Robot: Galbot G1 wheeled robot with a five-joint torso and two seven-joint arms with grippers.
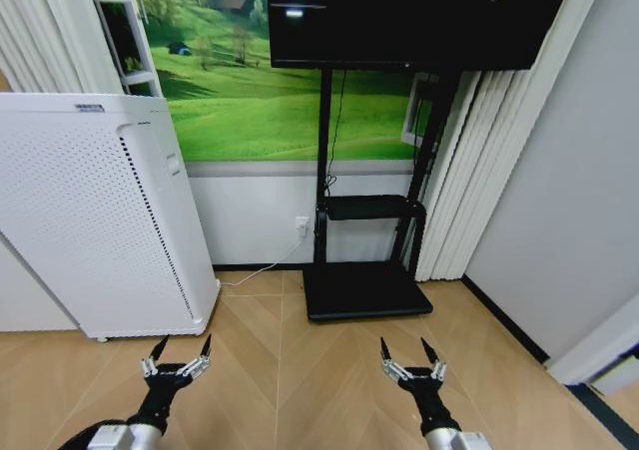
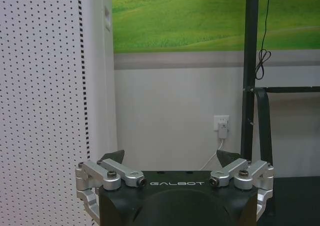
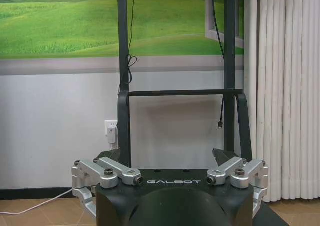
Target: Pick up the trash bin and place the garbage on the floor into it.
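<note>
While splayed, left claw (image 1: 186,342) (right claw (image 1: 403,343))

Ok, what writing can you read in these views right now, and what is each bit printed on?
"GALBOT": on the black body of the left gripper, left wrist view.
"GALBOT": on the black body of the right gripper, right wrist view.
A small label on top of the white air purifier: too small to read.
Bright patches on the dark screen: no readable text.
</note>
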